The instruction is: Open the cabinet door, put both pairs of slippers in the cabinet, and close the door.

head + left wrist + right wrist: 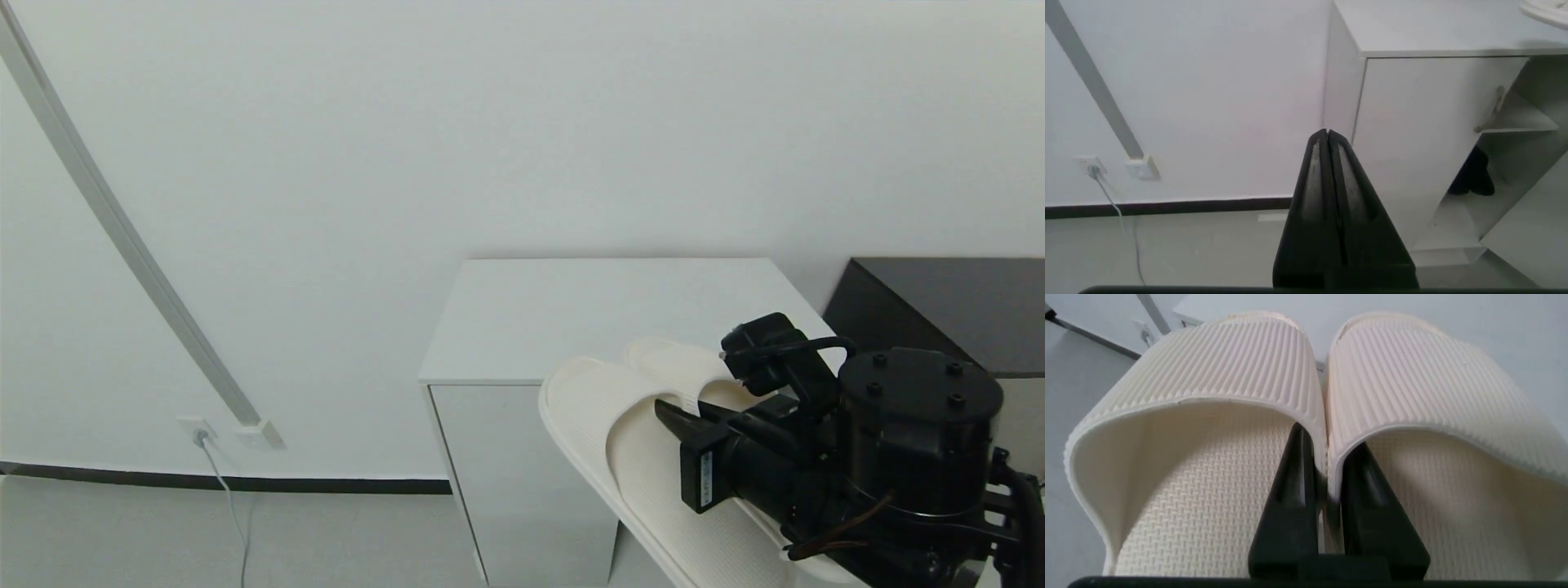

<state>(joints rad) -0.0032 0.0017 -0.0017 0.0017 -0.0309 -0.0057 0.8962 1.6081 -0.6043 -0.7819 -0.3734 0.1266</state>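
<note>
Cream ribbed slippers (604, 425), side by side, pinched in my right gripper (1327, 445) near the white cabinet (604, 318), its door (1535, 237) open.

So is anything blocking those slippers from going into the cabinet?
Nothing visible does. The right gripper holds the slippers near the top of the cabinet, and the door looks swung open, baring a shelf. Only a dark item sits deep in its bottom.

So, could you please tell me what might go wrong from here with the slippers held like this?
The right gripper pinches only the touching inner walls of the two slippers, so either one may slide free. They are held side by side up by the top of the cabinet; lowered into the opening, they may catch on the shelf.
</note>
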